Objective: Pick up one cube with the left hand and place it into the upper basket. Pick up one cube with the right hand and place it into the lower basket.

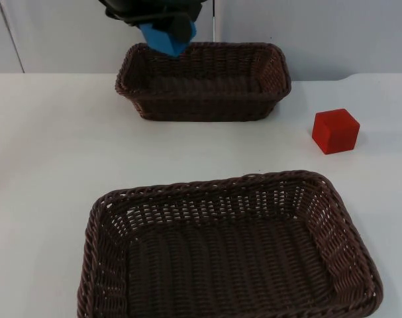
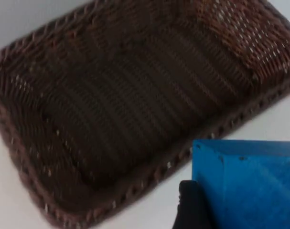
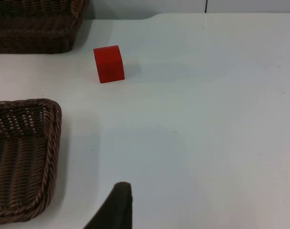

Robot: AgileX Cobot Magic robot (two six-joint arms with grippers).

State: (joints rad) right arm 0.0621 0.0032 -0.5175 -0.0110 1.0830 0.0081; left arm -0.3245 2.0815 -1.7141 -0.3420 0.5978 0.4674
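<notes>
Gripping the blue cube [image 1: 166, 37] between its fingers, the left pincer [image 1: 162, 25] hung above the rear left rim of the upper basket [image 1: 204, 81], which sat at the far side of the white counter [image 1: 48, 152]; its wrist view showed the cube over that basket's woven edge [image 2: 149, 176]. The red cube [image 1: 335, 130] rested on the counter to the right, between the two baskets and apart from both. The lower basket [image 1: 227, 255] lay nearest the camera. The right pincer [image 3: 117, 205] waited above bare counter, its fingers open.
</notes>
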